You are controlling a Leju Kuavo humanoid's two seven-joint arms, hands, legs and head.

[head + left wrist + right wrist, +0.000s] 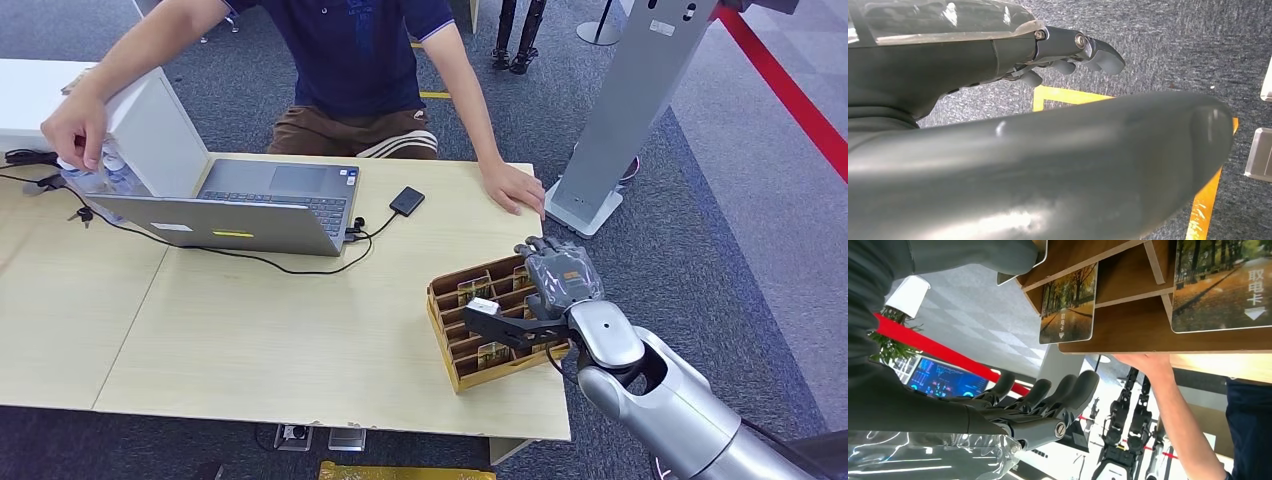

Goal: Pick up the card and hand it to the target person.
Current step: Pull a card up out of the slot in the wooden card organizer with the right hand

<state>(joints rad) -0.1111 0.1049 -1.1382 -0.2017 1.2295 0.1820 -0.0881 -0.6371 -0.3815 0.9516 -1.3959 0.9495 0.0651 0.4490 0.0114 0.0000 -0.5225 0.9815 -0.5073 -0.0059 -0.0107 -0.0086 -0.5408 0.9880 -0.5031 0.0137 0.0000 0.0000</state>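
A wooden card rack [480, 352] stands on the table's near right corner, with autumn-picture cards in its slots. My right hand [556, 288] is at the rack's far right side, its thumb reaching across the slots and its fingers [1048, 395] spread beyond the rack's edge. In the right wrist view, two cards [1068, 305] [1220, 287] stand in their slots close to the hand, and nothing is gripped between thumb and fingers. The person [350, 60] sits across the table, one hand [515, 188] flat on it just beyond the rack. My left hand [1068, 55] hangs over the carpet, holding nothing.
An open laptop [250, 205] with a cable and a small black device [407, 200] lie mid-table. The person's other hand [75, 125] is by bottles at far left. A grey stand [625, 110] rises right of the table [250, 340]. Yellow floor tape [1068, 95] runs below my left hand.
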